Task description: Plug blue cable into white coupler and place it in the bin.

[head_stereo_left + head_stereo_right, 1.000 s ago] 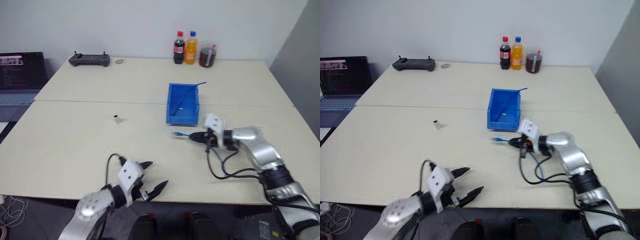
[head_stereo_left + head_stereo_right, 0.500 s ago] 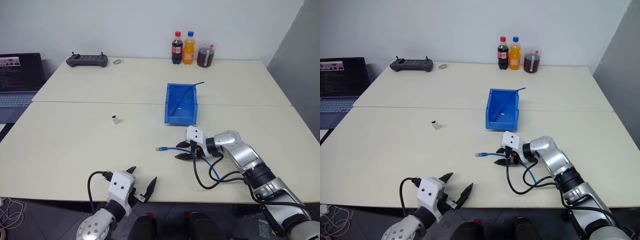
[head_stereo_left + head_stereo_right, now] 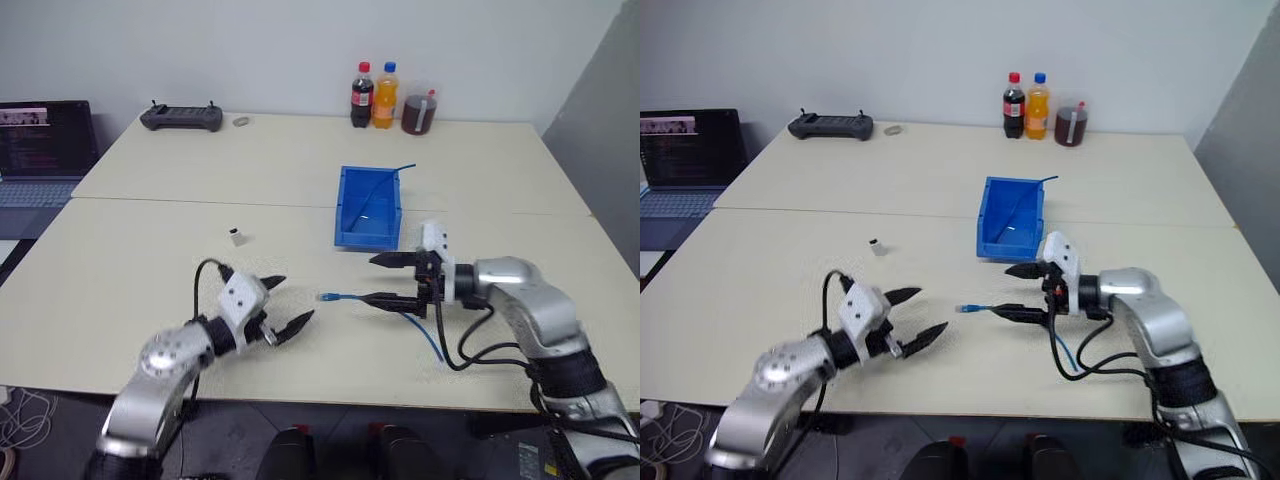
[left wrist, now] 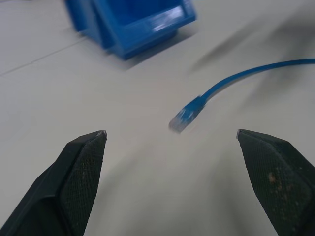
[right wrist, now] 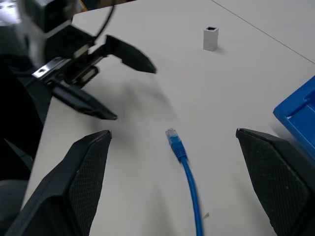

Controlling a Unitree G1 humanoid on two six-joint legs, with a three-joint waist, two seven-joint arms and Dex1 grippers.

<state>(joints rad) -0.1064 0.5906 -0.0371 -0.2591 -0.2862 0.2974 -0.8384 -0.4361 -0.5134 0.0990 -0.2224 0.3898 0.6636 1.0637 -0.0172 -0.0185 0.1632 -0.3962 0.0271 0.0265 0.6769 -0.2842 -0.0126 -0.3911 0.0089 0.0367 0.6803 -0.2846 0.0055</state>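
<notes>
The blue cable [image 3: 345,297] lies loose on the table, its plug [image 4: 183,117] pointing toward my left gripper [image 3: 290,300]. That gripper hovers open a short way left of the plug, holding nothing. My right gripper [image 3: 372,279] is open too, just right of the plug, with the cable [image 5: 184,162] running on the table below and between its fingers. The white coupler [image 3: 234,237] stands by itself farther back on the left, apart from both grippers. The blue bin [image 3: 366,240] sits just behind my right gripper.
Two bottles [image 3: 372,96] and a dark cup [image 3: 416,112] stand at the table's far edge. A black controller [image 3: 181,118] is at the far left, and a laptop [image 3: 40,150] off the left side. A thin blue strand [image 3: 400,167] sticks out of the bin.
My right gripper has opened and let go of the blue cable, then drawn back and up. My left arm has come forward and up over the table toward the plug.
</notes>
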